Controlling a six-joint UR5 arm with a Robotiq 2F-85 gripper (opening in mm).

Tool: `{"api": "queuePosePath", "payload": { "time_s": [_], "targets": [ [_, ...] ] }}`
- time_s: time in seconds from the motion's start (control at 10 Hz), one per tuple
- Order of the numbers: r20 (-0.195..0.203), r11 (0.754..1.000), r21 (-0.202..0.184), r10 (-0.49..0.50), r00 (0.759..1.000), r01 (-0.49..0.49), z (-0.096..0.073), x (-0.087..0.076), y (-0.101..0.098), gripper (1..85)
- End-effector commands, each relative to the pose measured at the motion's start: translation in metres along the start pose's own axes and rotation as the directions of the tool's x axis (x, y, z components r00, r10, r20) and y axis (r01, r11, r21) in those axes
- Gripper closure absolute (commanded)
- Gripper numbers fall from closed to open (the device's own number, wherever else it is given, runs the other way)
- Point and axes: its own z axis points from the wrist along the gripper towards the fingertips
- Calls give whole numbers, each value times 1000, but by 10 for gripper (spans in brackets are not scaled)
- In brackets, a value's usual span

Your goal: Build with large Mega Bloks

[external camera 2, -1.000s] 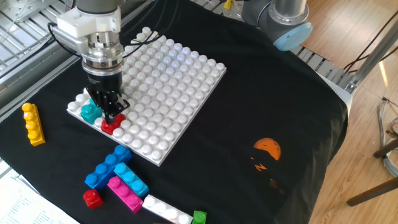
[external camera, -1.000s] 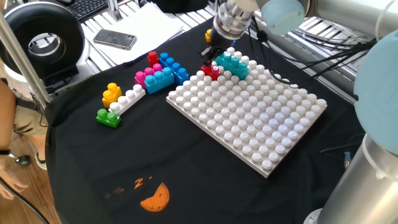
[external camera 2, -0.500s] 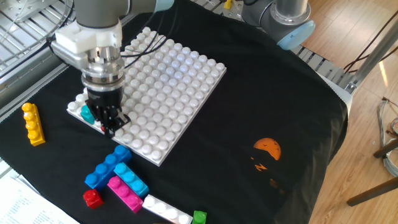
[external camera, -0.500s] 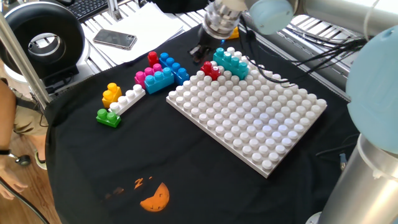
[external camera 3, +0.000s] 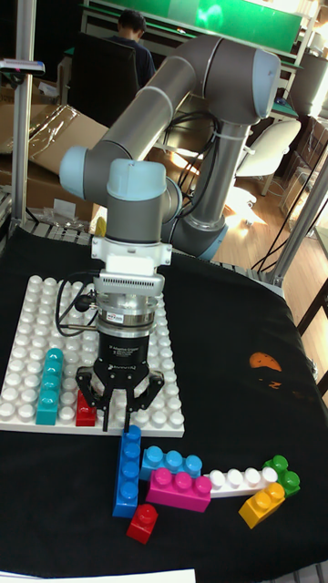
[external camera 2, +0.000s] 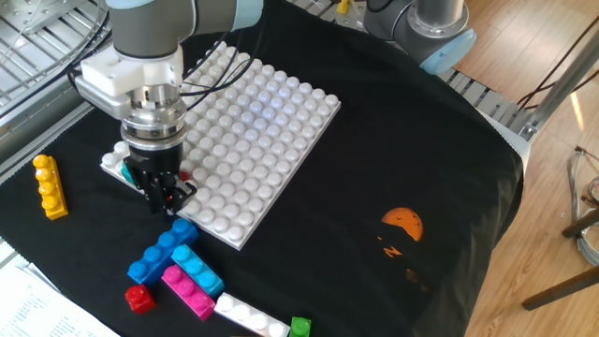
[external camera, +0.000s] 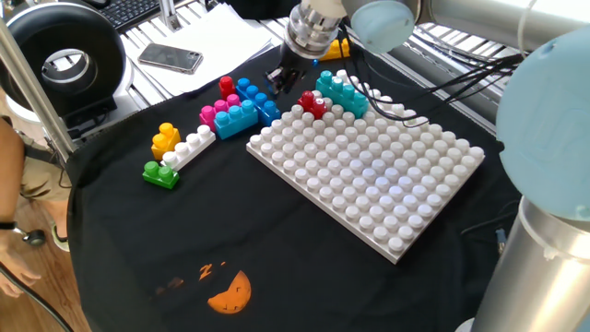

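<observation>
My gripper [external camera 3: 120, 414] hangs open and empty over the baseplate's edge [external camera 3: 173, 426], fingers spread, just above the end of an upright blue brick [external camera 3: 128, 469]. A red brick [external camera: 313, 103] sits on the white baseplate [external camera: 369, 175] beside a long teal brick [external camera: 343, 92]. In the other fixed view the gripper [external camera 2: 164, 192] hides most of these two. Loose Mega Bloks lie on the black cloth close by: blue [external camera 2: 161, 251], light blue [external camera 2: 198, 269], pink [external camera 2: 187, 290], white [external camera 2: 248, 315], green [external camera 2: 299, 326], a small red one [external camera 2: 139, 298] and, apart, a yellow one [external camera 2: 49, 185].
A phone [external camera: 171, 57] and a black round device [external camera: 64, 60] sit beyond the cloth's far left edge. An orange print [external camera: 230, 293] marks the cloth. The arm's base [external camera: 544, 258] stands at the right. A metal post [external camera: 32, 74] rises at the left.
The gripper has come off the red brick, which stays on the baseplate next to the teal one, and has moved past the plate's edge toward the loose bricks.
</observation>
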Motion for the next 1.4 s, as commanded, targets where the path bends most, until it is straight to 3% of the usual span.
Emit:
{"api": "queuePosePath", "payload": {
  "time_s": [0.0, 0.1, 0.4, 0.6, 0.7, 0.8, 0.9, 1.0, 1.1, 1.3],
  "targets": [
    [6, 1000, -21, 18, 1000, -18, 2, -6, 6, 450],
    [11, 1000, -20, 22, 1000, -22, 1, -9, 8, 397],
    [30, 998, -29, 52, 998, -51, 10, -15, 12, 350],
    [-9, 999, 34, 42, 999, -41, 16, -6, -2, 327],
    [-64, 996, 81, 29, 998, -23, 12, 10, -12, 403],
    [-97, 996, 90, 34, 995, -25, 11, 19, -15, 557],
    [-91, 996, 84, -23, 996, 31, 12, 16, -14, 550],
    [-82, 998, 30, -48, 995, 51, 13, 14, -1, 420],
    [-110, 998, 20, -56, 992, 59, -1, 15, -4, 387],
    [-136, 1000, 7, -4, 991, 5, -28, 0, 14, 377]
  ]
}}
